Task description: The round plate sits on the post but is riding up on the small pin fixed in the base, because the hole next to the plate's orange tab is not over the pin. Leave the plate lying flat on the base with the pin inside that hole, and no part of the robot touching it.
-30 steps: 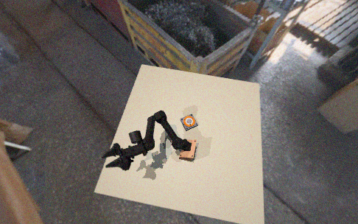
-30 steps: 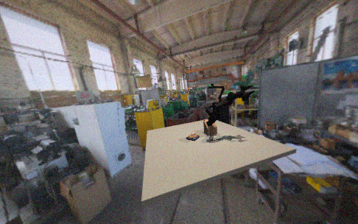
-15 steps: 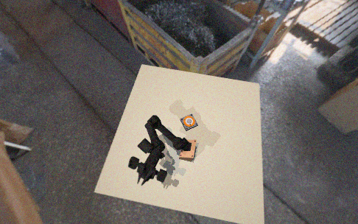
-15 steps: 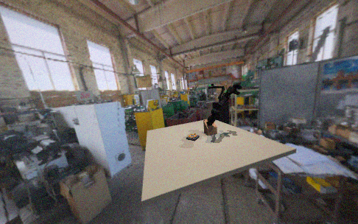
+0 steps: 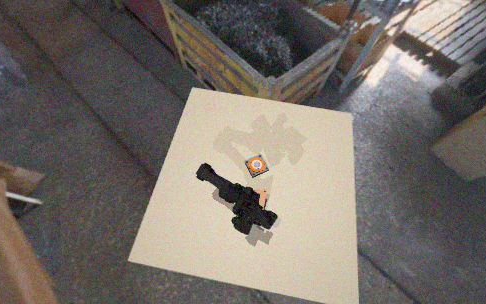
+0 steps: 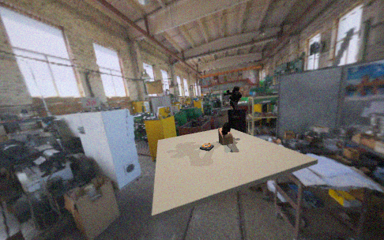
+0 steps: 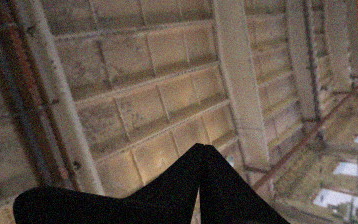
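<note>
The round plate (image 5: 256, 164) lay on its small grey base (image 5: 262, 172) near the middle of the beige table (image 5: 303, 240), a little toward the far side in the top view. The plate showed an orange ring around a pale centre. Its orange tab, the hole and the pin were too small and blurred to make out, so whether the plate lay flat or tilted could not be told. In the exterior view the plate (image 6: 206, 146) was a small orange and dark spot on the table (image 6: 200, 178), just beside the arm's tan mount (image 6: 226, 138).

The black arm (image 5: 238, 197) stood folded upward above its mount (image 5: 261, 196), well apart from the plate and not touching it. In the exterior view the arm (image 6: 233, 103) rose high over the table, with its upper end pointing up and to the side.

The gripper (image 7: 200, 165) was closed on nothing. In the wrist view its two black fingers met in one point, with only a thin dark seam between them, and nothing was held there. Behind them this camera saw the pale wooden roof (image 7: 145, 90) with its beams (image 7: 237, 75), so the gripper faced upward, away from the table.

Around the table, the top view showed a yellow crate of dark scrap (image 5: 253, 40) beyond the far edge and cardboard boxes (image 5: 478, 135) on the concrete floor.
</note>
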{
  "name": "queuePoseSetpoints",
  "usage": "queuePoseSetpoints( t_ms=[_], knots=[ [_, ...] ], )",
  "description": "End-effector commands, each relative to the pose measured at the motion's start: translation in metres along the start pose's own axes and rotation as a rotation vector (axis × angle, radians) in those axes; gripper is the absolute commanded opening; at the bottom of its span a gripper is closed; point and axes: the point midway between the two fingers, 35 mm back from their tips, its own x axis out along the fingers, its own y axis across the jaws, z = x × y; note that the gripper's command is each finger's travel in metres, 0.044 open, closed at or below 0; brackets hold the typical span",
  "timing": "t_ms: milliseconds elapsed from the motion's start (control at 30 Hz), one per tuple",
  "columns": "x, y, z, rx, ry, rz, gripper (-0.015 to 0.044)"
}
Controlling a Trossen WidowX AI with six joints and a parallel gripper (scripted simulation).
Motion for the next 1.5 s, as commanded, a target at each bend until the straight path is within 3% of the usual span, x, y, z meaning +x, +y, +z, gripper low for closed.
queuePoseSetpoints(
  t_ms=[0, 100, 300, 367, 633, 800, 900, 1100, 1167, 1367, 1467],
  knots=[
    [-0.003, -0.041, -0.058, -0.131, 0.184, -0.126, 0.0000],
    [-0.010, -0.058, -0.091, -0.190, 0.298, -0.154, 0.0000],
    [-0.057, -0.129, -0.192, -0.491, 0.704, -0.274, 0.0000],
    [-0.066, -0.136, -0.204, -0.501, 0.743, -0.289, 0.0000],
    [-0.146, -0.194, -0.270, -0.772, 1.132, -0.338, 0.0000],
    [-0.240, -0.243, -0.302, -1.092, 1.568, -0.268, 0.0000],
    [-0.276, -0.258, -0.305, -1.184, 1.730, -0.224, 0.0000],
    [-0.402, -0.299, -0.285, -1.398, 2.339, -0.010, 0.0000],
    [-0.416, -0.302, -0.279, -1.413, 2.414, 0.023, 0.0000],
    [-0.521, -0.316, -0.205, -1.395, 3.079, 0.369, 0.0000],
    [-0.538, -0.317, -0.187, -1.352, 3.215, 0.447, 0.0000]
  ],
)
